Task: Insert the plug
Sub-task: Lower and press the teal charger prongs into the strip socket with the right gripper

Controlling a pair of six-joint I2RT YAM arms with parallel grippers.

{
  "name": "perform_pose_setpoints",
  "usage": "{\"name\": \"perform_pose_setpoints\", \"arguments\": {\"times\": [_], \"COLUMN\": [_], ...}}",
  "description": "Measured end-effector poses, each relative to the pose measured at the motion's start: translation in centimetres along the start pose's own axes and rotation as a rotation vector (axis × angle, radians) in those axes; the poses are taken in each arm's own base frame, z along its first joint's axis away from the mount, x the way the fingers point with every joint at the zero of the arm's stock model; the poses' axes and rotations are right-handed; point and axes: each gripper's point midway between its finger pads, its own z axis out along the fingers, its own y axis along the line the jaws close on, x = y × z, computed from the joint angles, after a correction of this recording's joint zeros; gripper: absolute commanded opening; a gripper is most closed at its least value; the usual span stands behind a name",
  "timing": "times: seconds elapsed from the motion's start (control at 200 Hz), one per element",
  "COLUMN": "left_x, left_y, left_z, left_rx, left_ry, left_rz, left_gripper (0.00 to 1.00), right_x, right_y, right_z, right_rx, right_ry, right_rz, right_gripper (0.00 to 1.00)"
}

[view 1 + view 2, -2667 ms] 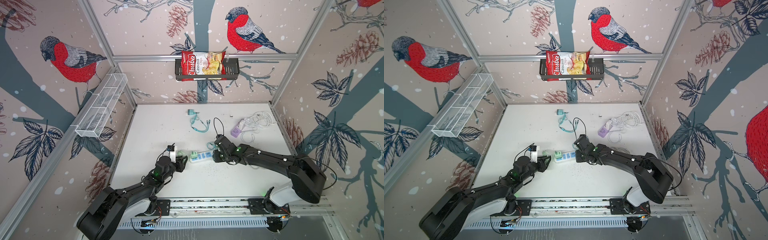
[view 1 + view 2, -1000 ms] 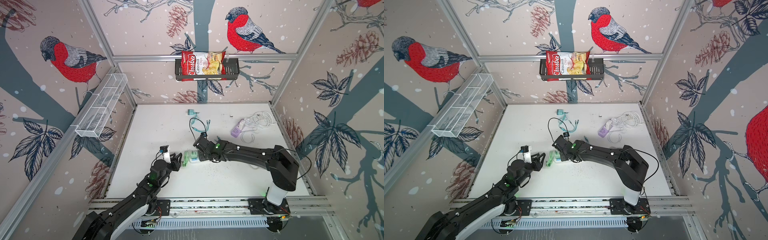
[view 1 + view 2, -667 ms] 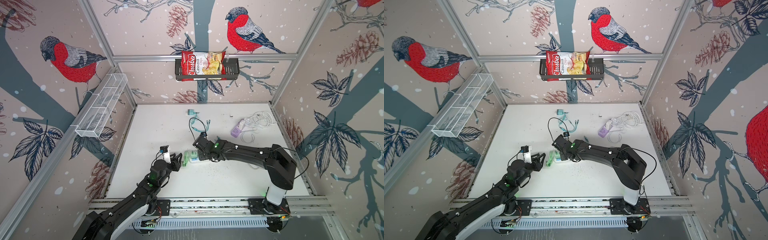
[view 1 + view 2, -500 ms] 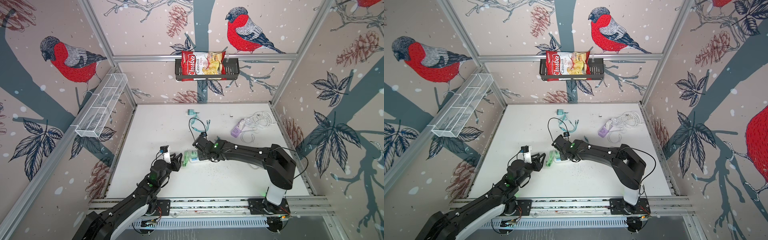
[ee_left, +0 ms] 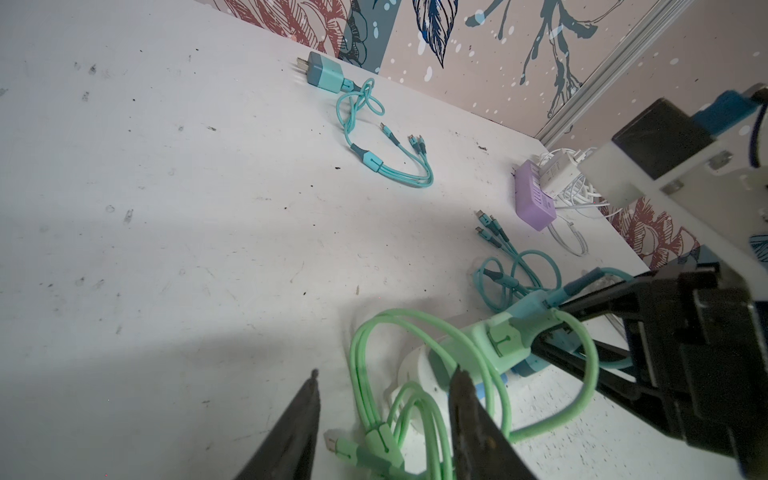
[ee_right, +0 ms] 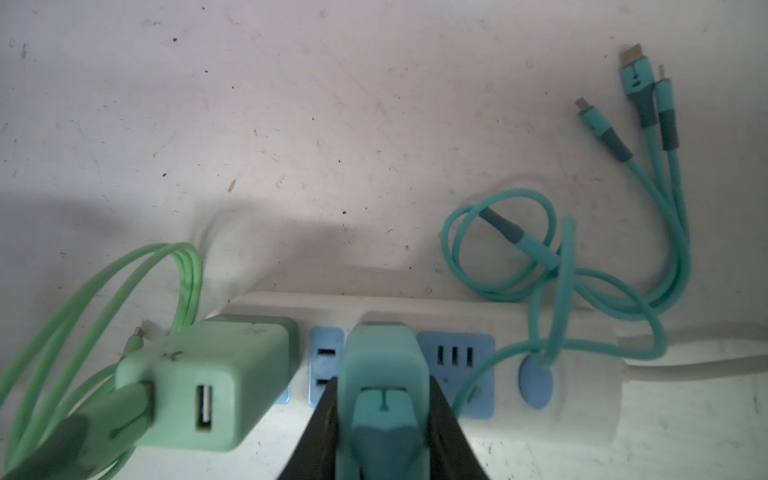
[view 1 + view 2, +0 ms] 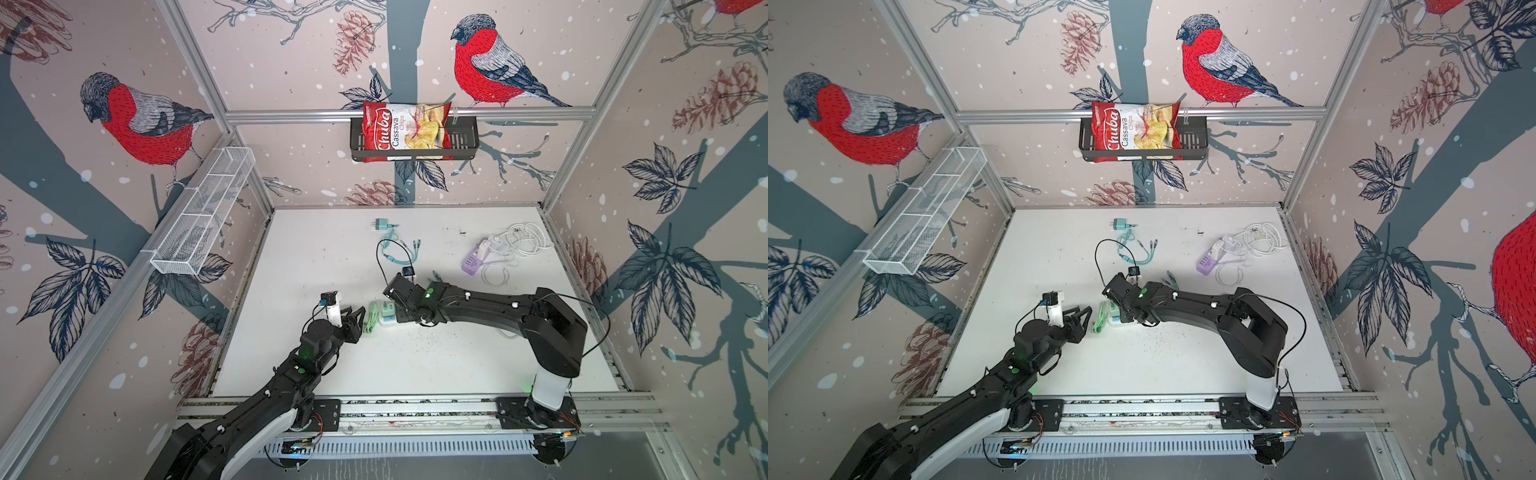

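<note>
In the right wrist view my right gripper (image 6: 382, 395) is shut on a teal plug (image 6: 382, 361), one finger on each side. The plug stands over the blue sockets (image 6: 326, 365) of a white power strip (image 6: 582, 399). A light green charger (image 6: 208, 386) sits in the strip beside it. In both top views the right gripper (image 7: 395, 313) covers the plug. My left gripper (image 5: 386, 374) is open at the strip's end (image 5: 415, 370), above a coiled green cable (image 5: 365, 382). It holds nothing. In a top view the left gripper (image 7: 1086, 318) lies just left of that cable (image 7: 1100, 318).
A second teal charger (image 7: 381, 225) with its cable lies at the back of the table. A purple hub (image 7: 473, 262) with white cables (image 7: 523, 241) sits at the back right. A wire basket (image 7: 203, 216) hangs on the left wall, a chips bag (image 7: 405, 131) on the back wall.
Since the earliest frames my right gripper and the plug have shifted left, and my left arm has drawn back a little. Over the last second nothing visibly moves.
</note>
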Motion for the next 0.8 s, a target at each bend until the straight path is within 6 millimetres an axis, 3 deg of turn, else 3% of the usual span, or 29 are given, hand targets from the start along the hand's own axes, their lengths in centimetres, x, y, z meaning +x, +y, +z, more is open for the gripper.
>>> {"name": "perform_pose_setpoints", "arguments": {"times": [0.515,0.8], "left_x": [-1.3,-1.8], "left_y": [-0.6,-0.8], "left_z": [-0.1,-0.2], "left_rx": [0.008,0.016], "left_ry": [-0.028,-0.045], "left_rz": [0.003,0.008], "left_gripper": [0.50,0.50], "right_x": [-0.7,-1.2], "right_y": [0.2,0.4], "right_z": [1.3,1.1], "right_rx": [0.051,0.058], "right_ry": [-0.040,-0.031], "right_rz": [0.011,0.007], "right_gripper": [0.11,0.20]}}
